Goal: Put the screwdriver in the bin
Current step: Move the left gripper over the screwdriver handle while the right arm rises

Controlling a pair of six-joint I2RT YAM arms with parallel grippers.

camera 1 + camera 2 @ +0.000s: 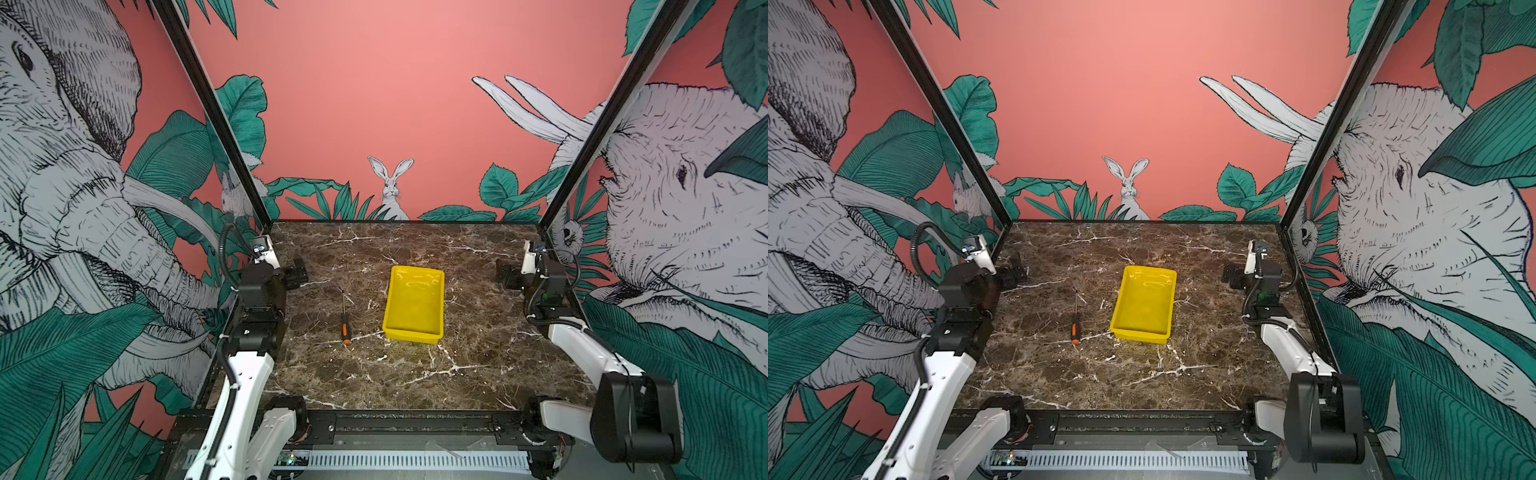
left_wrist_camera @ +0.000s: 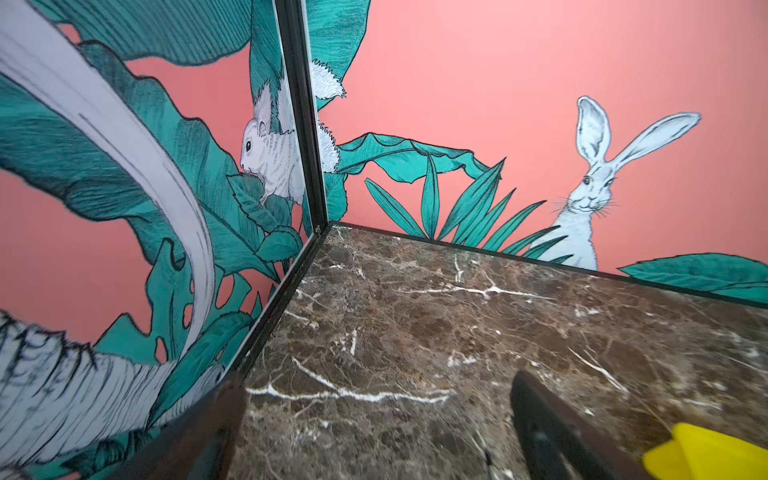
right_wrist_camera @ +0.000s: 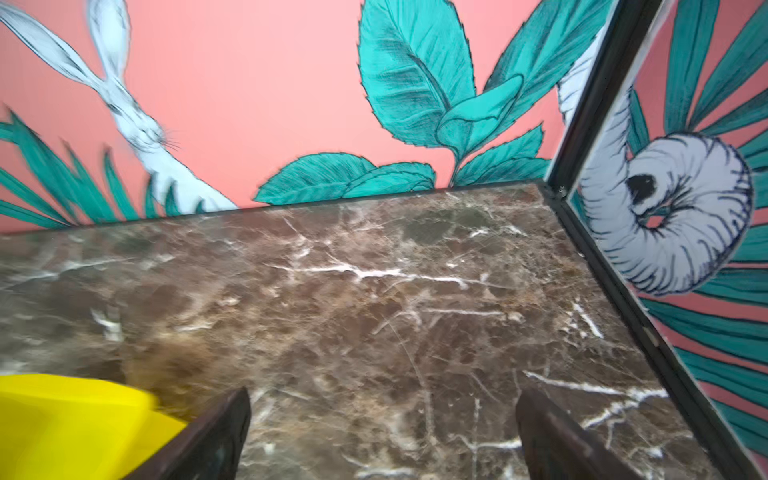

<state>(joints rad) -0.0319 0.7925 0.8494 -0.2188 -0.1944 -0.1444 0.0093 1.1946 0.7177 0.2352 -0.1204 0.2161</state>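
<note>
Both stand open and empty: left gripper [image 1: 296, 272] by the left edge of the table [image 1: 415, 374], right gripper [image 1: 506, 275] by the right. The screwdriver [image 1: 344, 322] lies just left of the bin [image 1: 411, 335], not touching it, handle near, shaft far.

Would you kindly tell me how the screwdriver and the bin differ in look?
The screwdriver is slim, black-and-orange with a thin dark shaft; the bin is broad, rectangular and all yellow. The screwdriver is shorter than the bin. Both lie on the marble table, apart, nearly parallel.
</note>
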